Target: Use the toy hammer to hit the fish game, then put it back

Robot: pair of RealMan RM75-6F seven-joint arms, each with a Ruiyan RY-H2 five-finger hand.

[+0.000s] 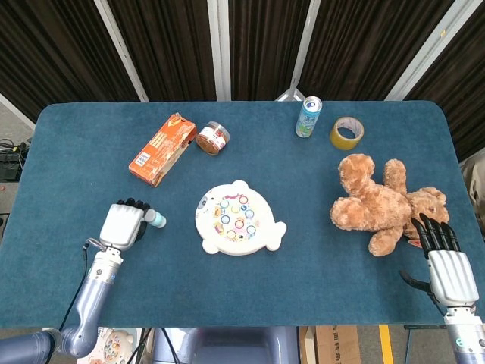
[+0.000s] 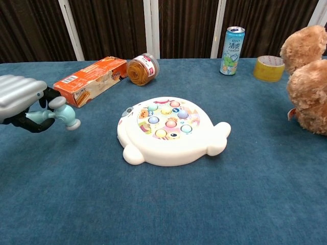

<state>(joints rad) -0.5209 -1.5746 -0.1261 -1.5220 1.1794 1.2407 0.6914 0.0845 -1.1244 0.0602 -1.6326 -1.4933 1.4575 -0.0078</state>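
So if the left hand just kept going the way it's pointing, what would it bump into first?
Probably the orange box. The left hand, holding the hammer, points up the table toward it, though depth is hard to judge.

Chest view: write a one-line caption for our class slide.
The left hand holds a toy hammer raised beside the fish game on the blue table.

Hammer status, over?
Left hand holds hammer off the table, left of fish game. Right hand open, idle by teddy. Path clear.
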